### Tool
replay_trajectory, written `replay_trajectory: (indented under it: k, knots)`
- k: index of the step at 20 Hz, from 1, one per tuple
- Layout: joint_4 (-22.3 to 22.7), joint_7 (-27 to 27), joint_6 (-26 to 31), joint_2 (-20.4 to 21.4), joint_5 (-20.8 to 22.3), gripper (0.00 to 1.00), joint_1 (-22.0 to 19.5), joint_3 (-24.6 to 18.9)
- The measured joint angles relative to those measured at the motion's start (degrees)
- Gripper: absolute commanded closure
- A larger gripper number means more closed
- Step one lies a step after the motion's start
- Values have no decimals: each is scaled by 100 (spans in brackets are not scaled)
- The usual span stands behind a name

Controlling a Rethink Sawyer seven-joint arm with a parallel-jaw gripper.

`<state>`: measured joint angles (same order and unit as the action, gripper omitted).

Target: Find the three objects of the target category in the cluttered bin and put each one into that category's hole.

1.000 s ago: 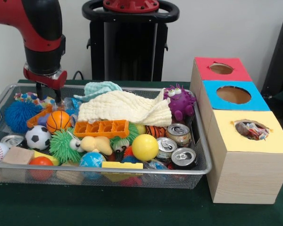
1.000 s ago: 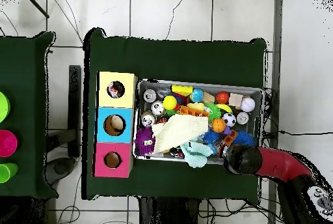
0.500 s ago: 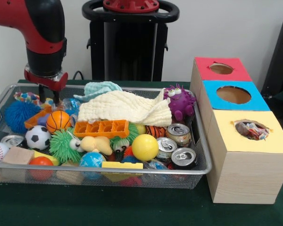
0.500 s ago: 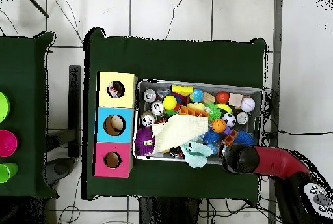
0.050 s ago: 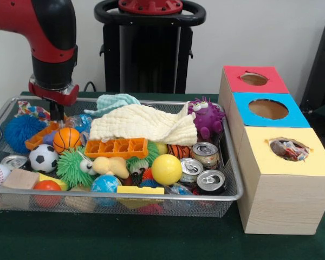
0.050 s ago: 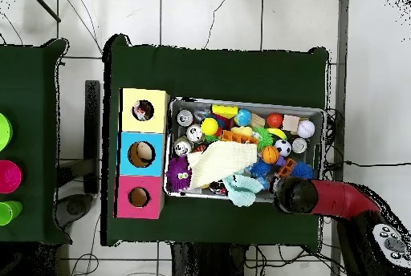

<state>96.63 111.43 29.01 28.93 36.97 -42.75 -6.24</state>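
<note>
A wire bin [image 5: 151, 196] holds balls, spiky toys, four drink cans [image 5: 206, 154], cloths [image 5: 143, 123] and blocks. My gripper [image 5: 56, 111] hangs from the red arm at the bin's far left corner. Its fingers stand close together and shut, with the tips down among a colourful wrapper [image 5: 32, 110], an orange tray [image 5: 37, 138] and a clear crinkly packet [image 5: 81, 120]. Whatever lies between the tips is hidden. To the right stand three boxes with holes: red [image 5: 254, 79], blue [image 5: 268, 109] and yellow [image 5: 288, 149], the yellow one with wrappers inside. In the overhead view the arm [image 6: 321, 199] covers the gripper.
A purple monster toy [image 5: 207, 118] sits at the bin's far right corner, next to the boxes. An orange basketball [image 5: 67, 139], a soccer ball [image 5: 43, 158] and a blue spiky ball [image 5: 20, 131] lie close to the gripper. Green cloth covers the table [image 5: 151, 238].
The two fingers, apart a second ago, have drawn together. The gripper shifted slightly right and the orange tray and blue spiky ball nudged a little.
</note>
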Motion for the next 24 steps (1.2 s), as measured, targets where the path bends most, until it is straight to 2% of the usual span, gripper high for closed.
replay_trajectory:
  k: [9, 18, 24]
  knots:
    - [43, 0, -3, 132, -60, 100, 107, -8]
    - [186, 0, 94, 885, -806, 100, 109, -381]
    - [189, 0, 98, 1221, -1196, 100, 171, -596]
